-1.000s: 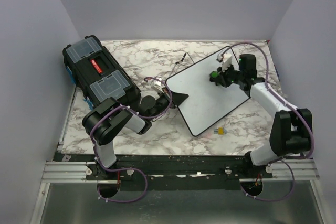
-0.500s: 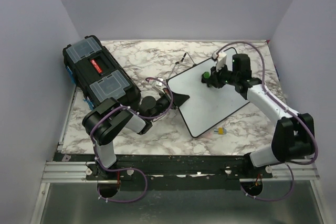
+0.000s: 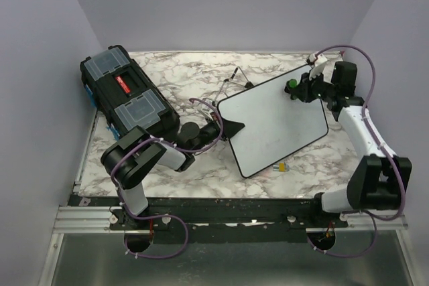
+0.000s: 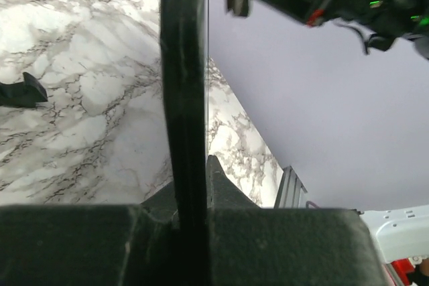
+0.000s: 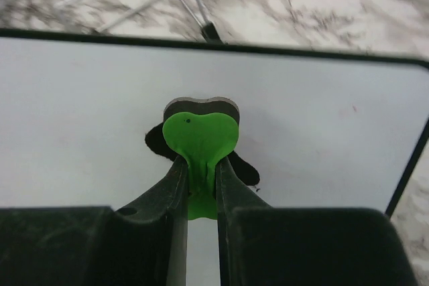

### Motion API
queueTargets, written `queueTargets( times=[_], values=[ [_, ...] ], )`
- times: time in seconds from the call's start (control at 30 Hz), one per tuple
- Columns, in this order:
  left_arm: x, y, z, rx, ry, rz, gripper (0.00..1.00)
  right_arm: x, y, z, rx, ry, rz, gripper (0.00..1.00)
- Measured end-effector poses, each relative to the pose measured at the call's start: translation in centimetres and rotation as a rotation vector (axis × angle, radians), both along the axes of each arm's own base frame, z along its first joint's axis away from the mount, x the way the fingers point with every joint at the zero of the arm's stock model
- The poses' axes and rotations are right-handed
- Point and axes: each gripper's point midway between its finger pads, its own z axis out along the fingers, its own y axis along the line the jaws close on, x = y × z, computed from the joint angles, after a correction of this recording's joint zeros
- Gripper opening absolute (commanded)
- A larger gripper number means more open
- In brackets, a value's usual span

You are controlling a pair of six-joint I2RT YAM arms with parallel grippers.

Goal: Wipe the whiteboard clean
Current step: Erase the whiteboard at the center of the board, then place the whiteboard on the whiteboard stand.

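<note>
My left pincer is clamped on the left edge of the whiteboard. In my left wrist view, the black frame of the whiteboard stands straight up between the fingers of this pincer.

The whiteboard is held up above the middle-right part of the bench, turned at an angle, and its surface looks plain white.

My right pincer is at the far right corner of the whiteboard. It is closed tight on a green eraser. In my right wrist view, the two fingers of the pincer squeeze the green heart-shaped handle of the eraser. Its dark felt seems to rest on the white surface.

A black toolbox stands on the left side of the bench, well apart from the whiteboard. A small yellow thing lies just beside the near edge of the whiteboard. Some thin rods lie on the bench just beyond its far edge.
</note>
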Motion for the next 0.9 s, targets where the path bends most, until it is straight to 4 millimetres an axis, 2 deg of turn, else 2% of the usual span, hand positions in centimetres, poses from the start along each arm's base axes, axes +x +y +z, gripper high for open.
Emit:
queueTargets(
  times=[0.1, 0.2, 0.33, 0.5, 0.67, 0.8, 0.9],
  values=[
    [-0.1, -0.4, 0.2, 0.015, -0.01, -0.021, 0.0, -2.4, 2.1, 4.9, 0.052, -0.104, 0.094, 0.01],
    [0.0, -0.8, 1.2, 0.046, -0.044, -0.035, 0.0, -4.5, 3.2, 9.2, 0.081, -0.208, 0.146, 0.01],
    [0.3, -0.8, 3.1, 0.097, -0.102, -0.034, 0.0, -6.5, 4.0, 12.0, 0.11, -0.27, 0.186, 0.01],
    [1.6, 0.7, 4.8, 0.139, -0.142, 0.001, 0.0, -8.6, 4.3, 12.6, 0.148, -0.265, 0.25, 0.01],
    [4.4, 2.5, 6.2, 0.202, -0.158, 0.07, 0.0, -11.2, 5.0, 12.2, 0.168, -0.245, 0.349, 0.01],
    [6.8, 3.2, 8.3, 0.244, -0.193, 0.126, 0.0, -12.9, 5.2, 11.4, 0.174, -0.228, 0.392, 0.01],
    [8.4, 3.7, 10.7, 0.251, -0.229, 0.166, 0.0, -13.3, 5.0, 10.7, 0.178, -0.212, 0.4, 0.01]
  ],
)
